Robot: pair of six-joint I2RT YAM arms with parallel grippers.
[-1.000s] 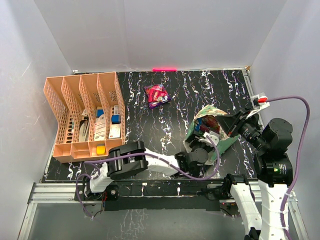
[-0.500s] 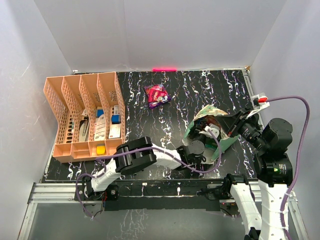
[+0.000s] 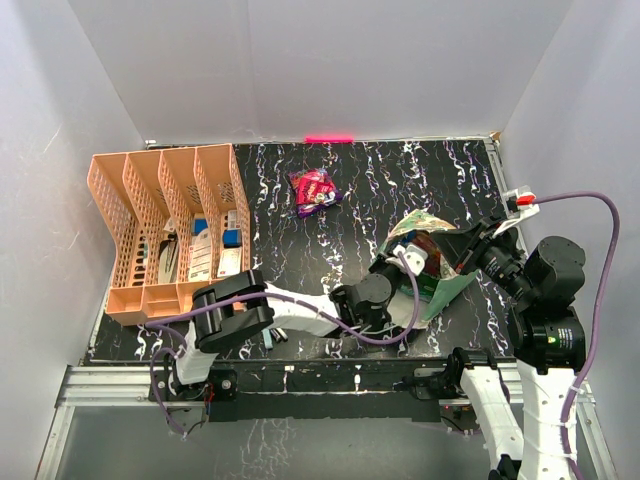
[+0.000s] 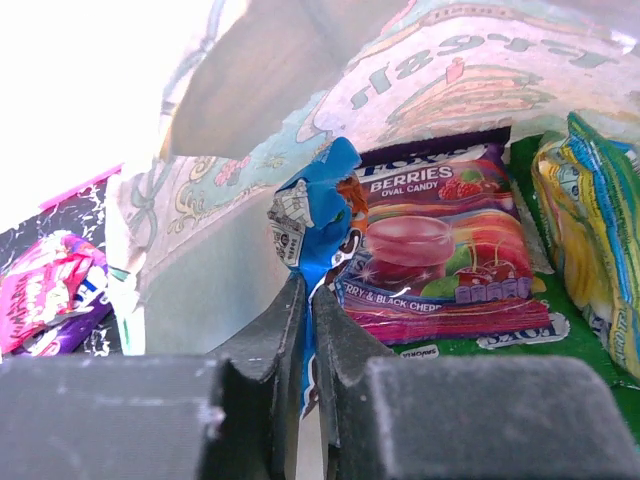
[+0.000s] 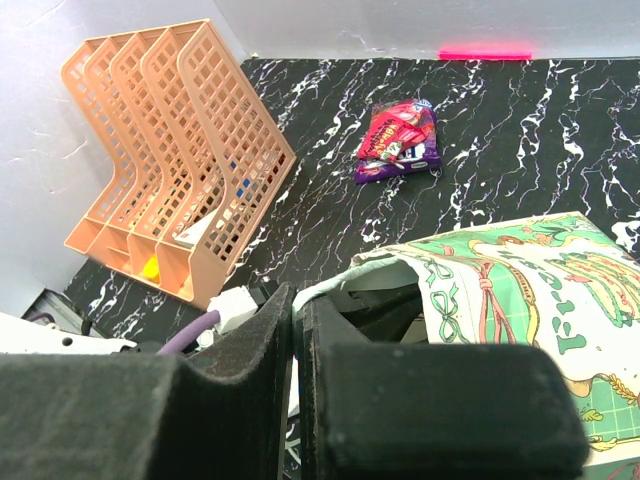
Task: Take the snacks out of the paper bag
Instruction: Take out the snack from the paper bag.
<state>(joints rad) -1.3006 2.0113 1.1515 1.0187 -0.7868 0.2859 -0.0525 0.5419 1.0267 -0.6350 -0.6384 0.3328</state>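
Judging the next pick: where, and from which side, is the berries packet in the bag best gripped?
The berries packet lies flat, label up, in the bag, a thin sealed edge towards the mouth. Probably pinch that edge, coming in low through the mouth. Keep mid-edge: the blue packet in the left gripper overlaps its left corner, a yellow packet crowds its right.

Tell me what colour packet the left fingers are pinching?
The packet is blue, clearest in the left wrist view.

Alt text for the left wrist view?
The left gripper pinches a blue packet at the mouth of the paper bag. Inside lie a purple berry-candy packet and a yellow packet; a pink-purple packet lies outside, left.
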